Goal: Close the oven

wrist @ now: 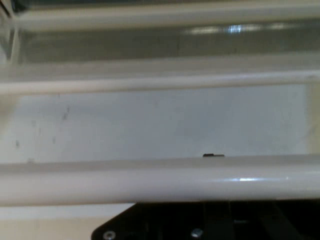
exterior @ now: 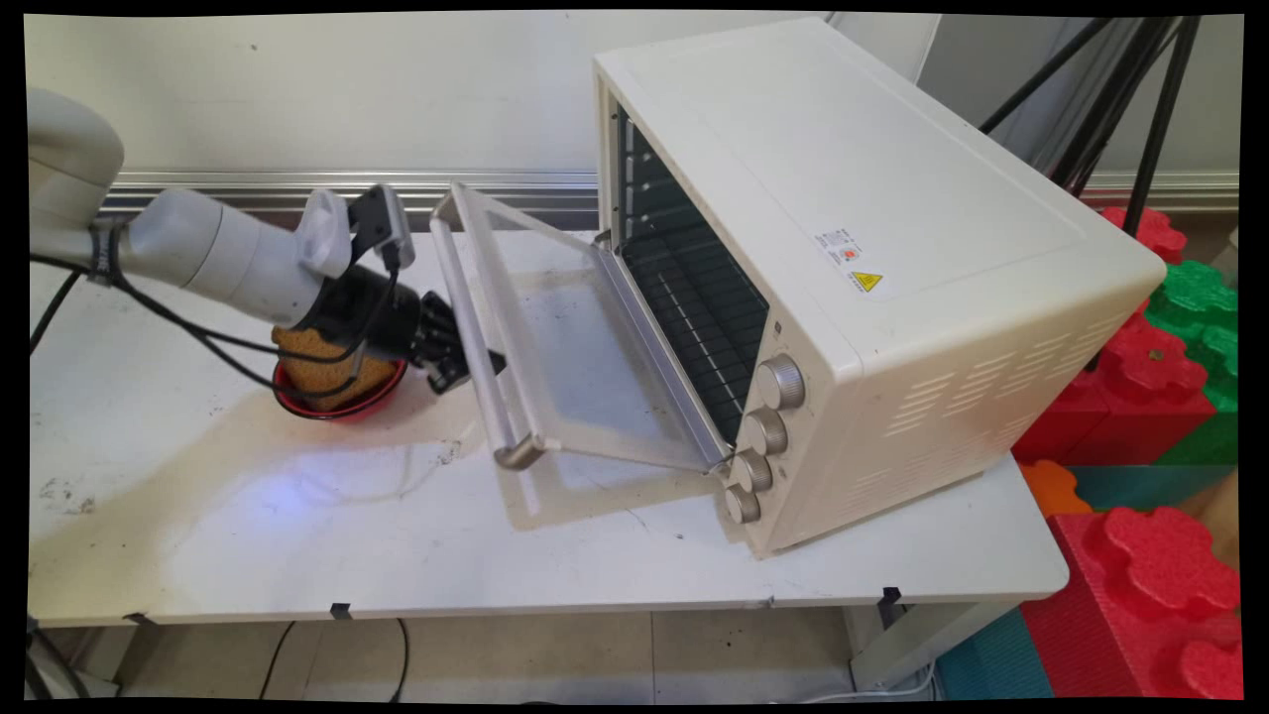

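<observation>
A cream toaster oven (exterior: 872, 248) stands on the white table (exterior: 297, 535), with its glass door (exterior: 575, 347) hanging partly open and tilted down toward the left. My gripper (exterior: 458, 355) is right against the door's metal handle bar (exterior: 474, 327), about halfway along it. In the hand view the handle bar (wrist: 160, 180) runs across just above the black linkage (wrist: 210, 222), with the door glass (wrist: 160, 120) behind it. Under my wrist sits a red bowl (exterior: 337, 409) holding a brown spongy piece (exterior: 297, 347).
Several round knobs (exterior: 763, 431) line the oven's front right side. The dark oven cavity with a wire rack (exterior: 694, 297) is exposed. Red and green foam blocks (exterior: 1150, 397) and black tripod legs (exterior: 1140, 99) stand off the table's right end. Black cables (exterior: 198, 337) hang from the arm.
</observation>
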